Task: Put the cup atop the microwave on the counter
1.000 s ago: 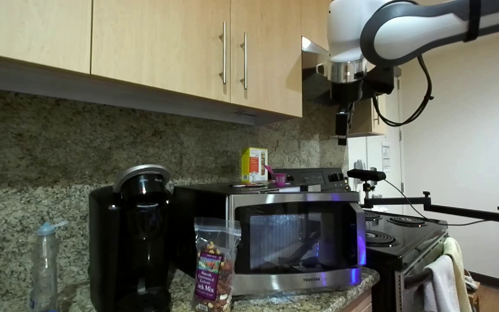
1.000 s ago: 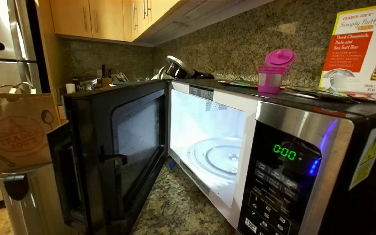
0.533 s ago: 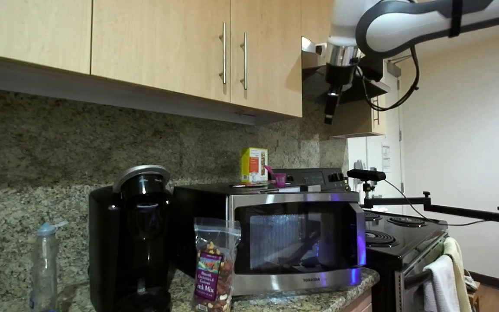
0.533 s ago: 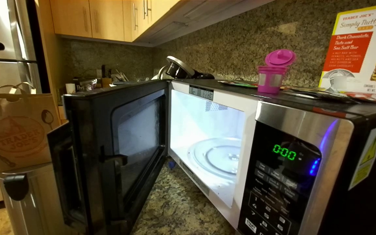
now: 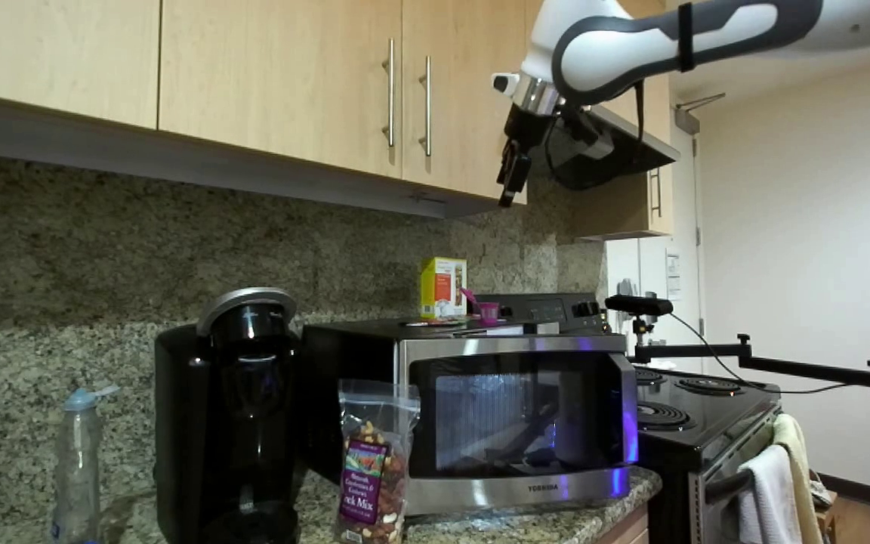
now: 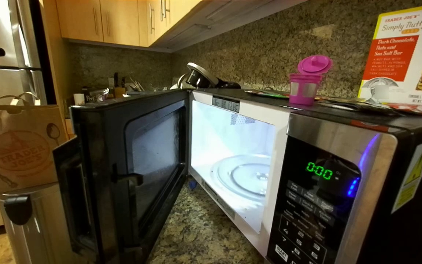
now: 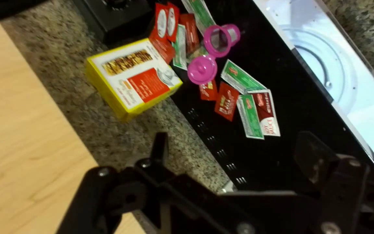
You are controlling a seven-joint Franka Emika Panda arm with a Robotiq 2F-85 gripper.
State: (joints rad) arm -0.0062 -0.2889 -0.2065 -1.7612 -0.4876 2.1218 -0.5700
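A: In the wrist view, why is the cup, upper centre, ungrasped?

B: It stands upright on the microwave, lid flipped back, apart from the claw, lower centre, which is spread wide and holds nothing, presumably set for a descent. The turntable, upper right, is the likely destination.

A: What may hinder?

B: At left, a box near the lid; at centre, loose sachets; at right, the lit cavity's frame, between cup and turntable.
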